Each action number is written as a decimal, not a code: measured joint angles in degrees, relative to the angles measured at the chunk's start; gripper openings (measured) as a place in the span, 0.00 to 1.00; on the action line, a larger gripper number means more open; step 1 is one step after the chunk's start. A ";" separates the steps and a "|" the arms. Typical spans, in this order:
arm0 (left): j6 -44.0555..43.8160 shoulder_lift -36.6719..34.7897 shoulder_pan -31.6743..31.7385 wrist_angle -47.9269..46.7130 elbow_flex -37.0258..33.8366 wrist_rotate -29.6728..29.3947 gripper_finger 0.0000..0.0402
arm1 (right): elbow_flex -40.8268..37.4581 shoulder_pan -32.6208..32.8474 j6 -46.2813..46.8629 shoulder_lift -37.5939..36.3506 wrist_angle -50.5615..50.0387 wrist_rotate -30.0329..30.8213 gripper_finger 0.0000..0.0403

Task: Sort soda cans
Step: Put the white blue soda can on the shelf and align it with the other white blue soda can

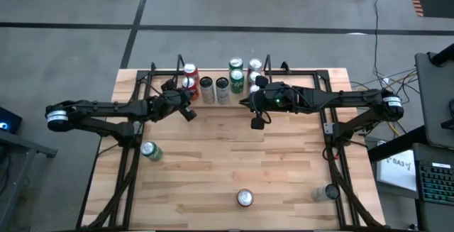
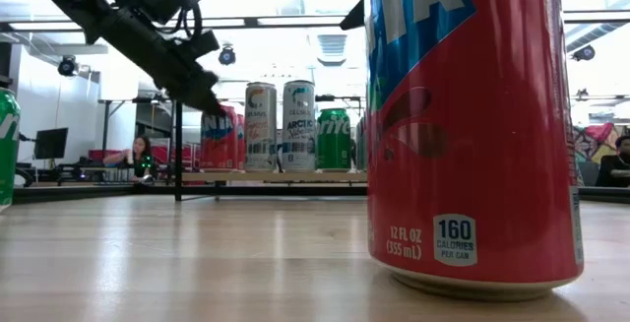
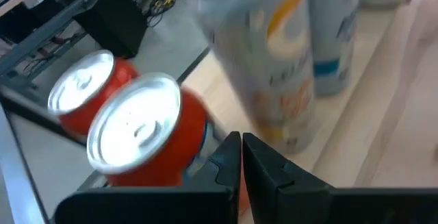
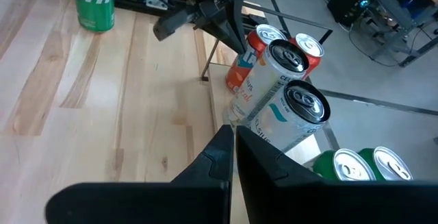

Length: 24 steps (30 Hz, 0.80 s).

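Observation:
Soda cans stand upright in a row along the table's far edge: two red, two silver-white, two green and three silver. Three more stand apart: a green one, a red one at the near edge and a silver one. My left gripper is shut, hovering just on the near side of the red cans. My right gripper is shut too, hanging above the table on the near side of the green and silver cans, with nothing in it.
Black frame bars run along the far edge and down both sides of the table. The middle of the wooden top is bare. The red can fills the low view's right half. People sit in the room behind.

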 joint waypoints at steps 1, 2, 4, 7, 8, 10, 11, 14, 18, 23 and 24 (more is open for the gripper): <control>-0.15 -0.18 -0.12 0.17 0.44 1.14 0.00 | 0.00 0.00 0.00 0.00 0.00 0.02 0.02; -0.32 -0.44 -0.40 0.22 0.90 1.95 0.00 | 0.00 0.00 0.00 0.00 0.00 0.02 0.02; -0.76 -1.04 -1.18 -0.47 2.14 2.80 0.00 | 0.00 0.00 0.02 0.00 -0.04 0.01 0.02; -1.17 -2.13 -3.10 -2.20 4.18 2.98 0.00 | 0.00 0.00 1.02 -0.10 -0.06 0.00 0.02; -1.21 -2.51 -3.97 -2.49 4.96 2.99 0.00 | 0.00 0.00 1.69 -0.20 -0.06 0.00 0.02; -1.21 -3.15 -6.09 -2.61 6.38 3.21 0.00 | 0.00 0.00 3.22 -0.39 -0.02 -0.03 0.02; -1.22 -3.36 -7.17 -2.62 7.07 3.28 0.00 | 0.00 0.00 3.92 -0.48 0.01 0.00 0.02; -1.23 -3.56 -10.93 -2.63 9.20 3.32 0.00 | 0.00 0.02 6.21 -0.48 -0.08 -0.11 0.02; -1.37 -3.56 -15.94 -2.59 11.34 3.34 0.00 | 0.00 0.52 9.52 -0.48 -0.39 -1.69 0.02; -4.41 -3.56 -20.16 -2.17 13.23 3.35 0.00 | 1.69 2.15 13.71 -0.48 -3.41 -7.62 0.02; -5.01 -3.56 -20.63 -2.16 13.51 3.36 0.00 | 2.35 2.74 14.81 -0.50 -4.30 -8.30 0.02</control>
